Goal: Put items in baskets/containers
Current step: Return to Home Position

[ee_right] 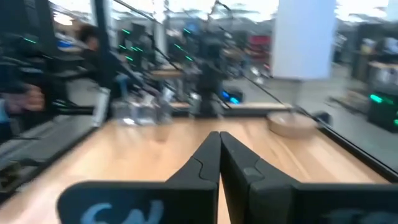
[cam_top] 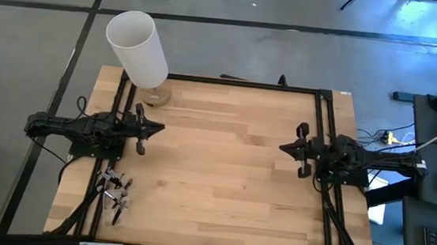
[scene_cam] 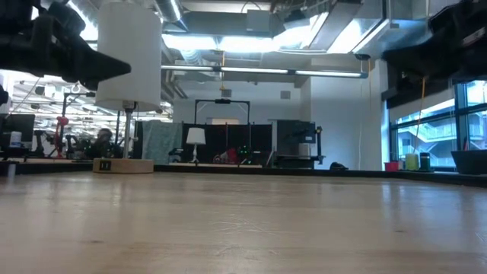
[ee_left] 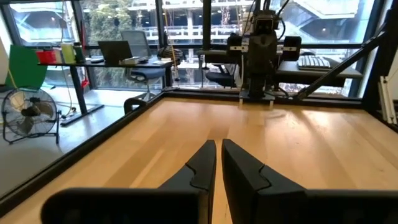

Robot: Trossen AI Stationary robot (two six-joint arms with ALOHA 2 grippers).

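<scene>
A small cluster of thin brushes, dark and pale, lies at the table's near left corner beside the left arm's frame. The right wrist view shows a blurred see-through shape there, probably the clear container. I cannot tell whether the brushes are in it. My left gripper hovers shut at the table's left side, pointing right. My right gripper hovers shut at the right side, pointing left. Neither gripper is near the brushes.
A tall white cylinder stands on a round wooden base at the table's far left corner. Black frame rails run along the table's left, far and right edges. Bare wood lies between the arms.
</scene>
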